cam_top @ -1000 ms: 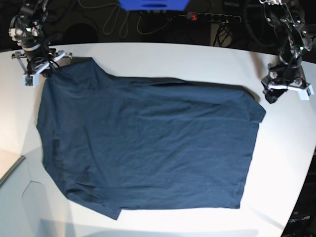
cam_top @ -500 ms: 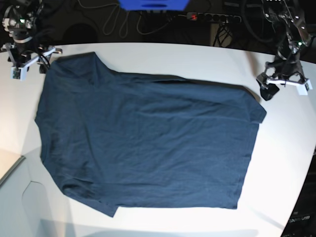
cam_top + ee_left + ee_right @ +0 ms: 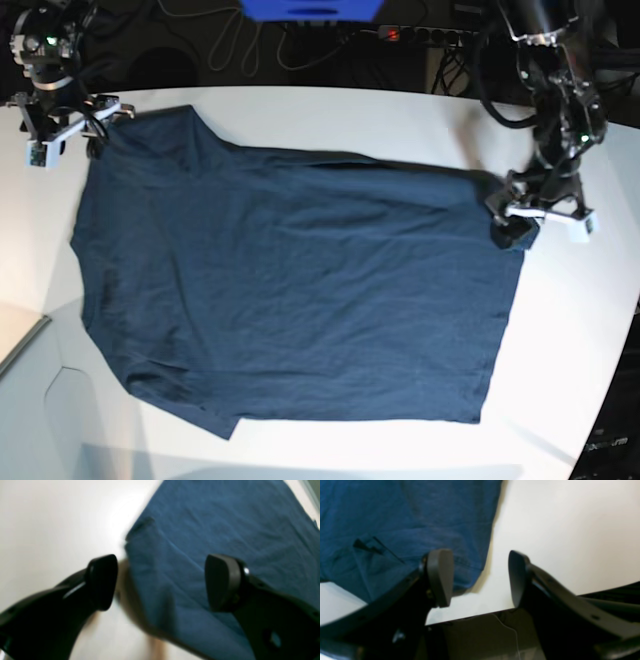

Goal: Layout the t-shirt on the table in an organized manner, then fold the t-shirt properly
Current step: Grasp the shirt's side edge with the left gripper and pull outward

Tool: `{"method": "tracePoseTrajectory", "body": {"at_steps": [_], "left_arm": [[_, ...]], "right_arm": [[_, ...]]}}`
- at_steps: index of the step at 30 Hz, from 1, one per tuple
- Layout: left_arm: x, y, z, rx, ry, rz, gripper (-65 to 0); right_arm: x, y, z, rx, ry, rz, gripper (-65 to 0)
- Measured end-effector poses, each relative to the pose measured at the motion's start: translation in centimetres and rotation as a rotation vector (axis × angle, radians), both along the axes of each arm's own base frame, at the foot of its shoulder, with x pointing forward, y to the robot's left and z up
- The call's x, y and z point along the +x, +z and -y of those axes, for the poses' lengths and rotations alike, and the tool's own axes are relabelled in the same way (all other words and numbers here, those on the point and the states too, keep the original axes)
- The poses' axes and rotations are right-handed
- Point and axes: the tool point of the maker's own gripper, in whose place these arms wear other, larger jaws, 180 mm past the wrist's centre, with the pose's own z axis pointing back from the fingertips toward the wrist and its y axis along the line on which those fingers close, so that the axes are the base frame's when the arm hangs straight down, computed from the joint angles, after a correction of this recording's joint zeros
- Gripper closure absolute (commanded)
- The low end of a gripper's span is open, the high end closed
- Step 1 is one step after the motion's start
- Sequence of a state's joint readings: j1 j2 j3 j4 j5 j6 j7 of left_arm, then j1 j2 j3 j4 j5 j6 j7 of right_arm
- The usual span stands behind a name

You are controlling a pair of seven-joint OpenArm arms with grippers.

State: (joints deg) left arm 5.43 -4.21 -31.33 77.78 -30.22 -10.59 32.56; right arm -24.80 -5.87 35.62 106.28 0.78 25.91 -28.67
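The dark navy t-shirt [image 3: 290, 290] lies spread flat on the white table [image 3: 400, 120], with no label showing. My left gripper [image 3: 515, 228] is open above the shirt's upper right corner. In the left wrist view [image 3: 161, 582] its jaws straddle the shirt's edge [image 3: 225, 525], with one finger [image 3: 102, 580] over bare table and the other over cloth. My right gripper [image 3: 75, 130] is open at the shirt's upper left corner. In the right wrist view [image 3: 478, 577] the shirt's hem [image 3: 407, 517] lies under its left finger [image 3: 440, 577]. Neither gripper holds cloth.
The table's back edge [image 3: 470, 615] runs just behind the right gripper. Beyond the table are cables, a power strip [image 3: 430, 36] and a blue object [image 3: 310, 8]. A grey surface [image 3: 40, 420] adjoins the table at the lower left.
The left arm has moved from the table's right side inward onto the shirt's upper right corner. The right gripper let go of the upper left corner, which shifted outward, and stays beside it.
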Motion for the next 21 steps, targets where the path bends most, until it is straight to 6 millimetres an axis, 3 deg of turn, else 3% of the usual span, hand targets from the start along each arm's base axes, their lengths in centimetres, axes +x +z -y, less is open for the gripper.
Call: {"method": "tracePoseTrajectory", "body": {"at_steps": [3,6,13,17,21], "left_arm": [[0.2,-2.0,-0.2,-0.043,0.064,-0.064,-52.7],[1.1,-2.1,0.1,-0.051,0.076,-0.068,-52.7],[5.6,3.0,7.6,-0.092,-0.069,0.087,-52.7],[5.7,4.7,7.8,-0.087,-0.021,0.106,-52.7],[4.5,4.7,7.3,-0.070,-0.007,0.102,-52.7]], "right_arm": [[0.0,0.0,0.0,0.001,0.000,-0.001,-35.1],[-0.1,0.0,0.1,-0.001,-0.001,-0.003,-35.1],[0.1,0.0,0.0,-0.002,0.000,0.000,-35.1],[0.2,0.0,0.0,-0.001,0.000,0.001,-35.1],[0.2,0.0,0.0,-0.001,0.000,0.003,-35.1]]}}
